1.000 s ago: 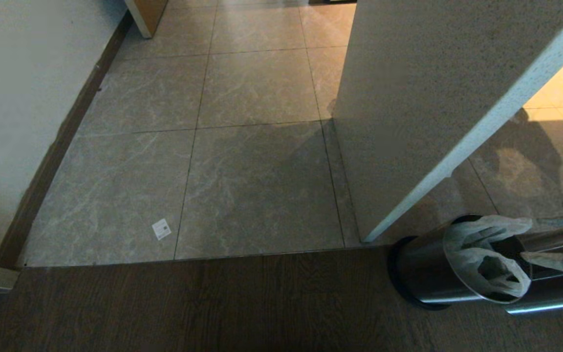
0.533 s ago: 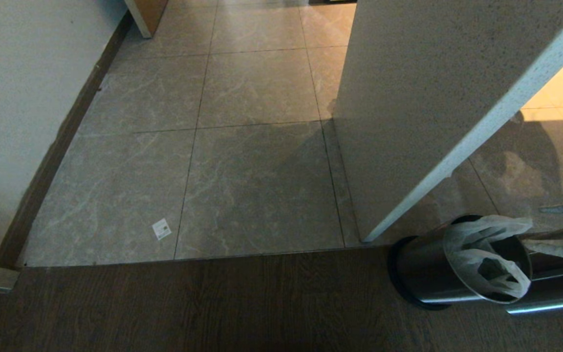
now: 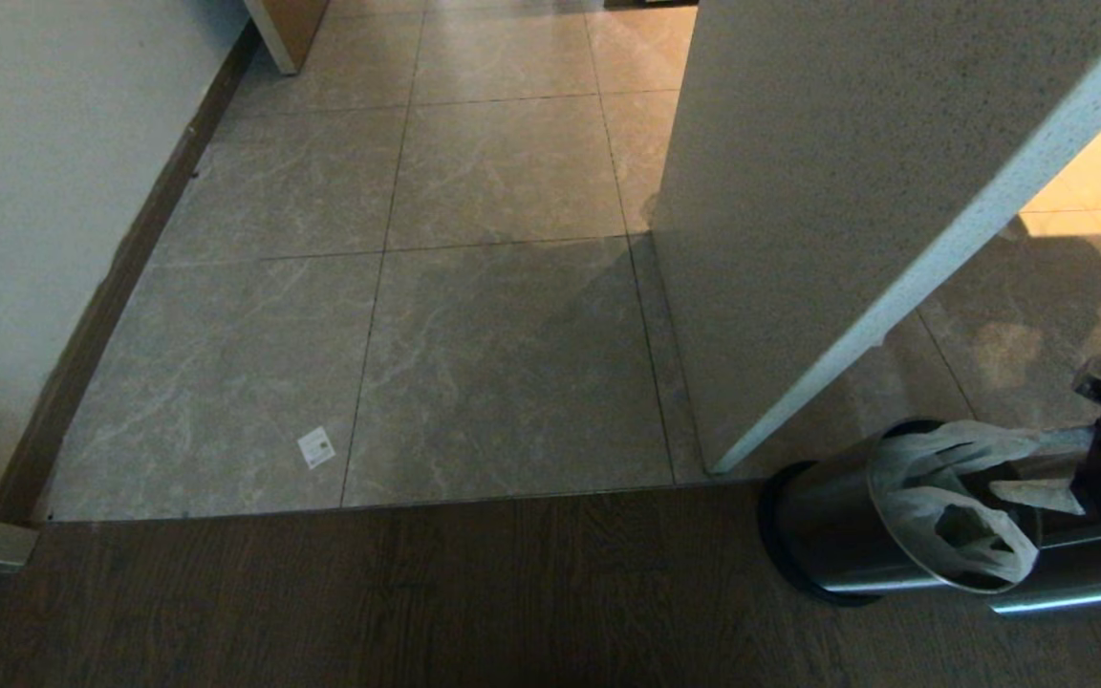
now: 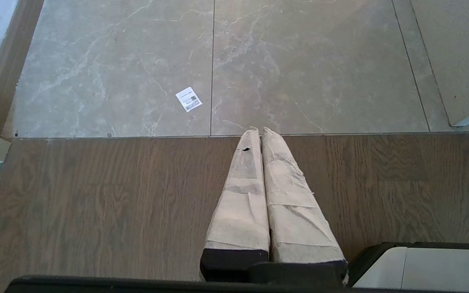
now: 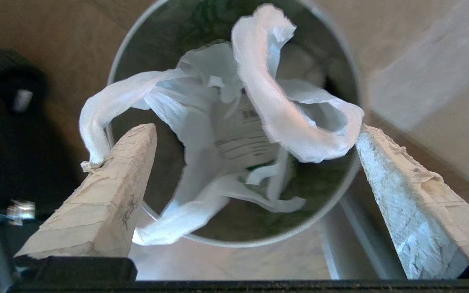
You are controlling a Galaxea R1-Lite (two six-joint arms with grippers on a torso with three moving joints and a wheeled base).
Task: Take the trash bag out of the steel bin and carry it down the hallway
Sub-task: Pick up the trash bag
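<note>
One steel bin [image 3: 828,535]; one trash bag [image 5: 234,134].

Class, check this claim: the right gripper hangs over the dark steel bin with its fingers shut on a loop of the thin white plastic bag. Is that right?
Not quite. The right gripper does hang over the dark steel bin, but its fingers stand wide open on either side of the thin white plastic bag, holding nothing. The right wrist view shows it.

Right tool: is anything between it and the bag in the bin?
Nothing visible. The right tool is open above the bin, its fingers on either side of the bag's handles, which stick up out of the rim.
</note>
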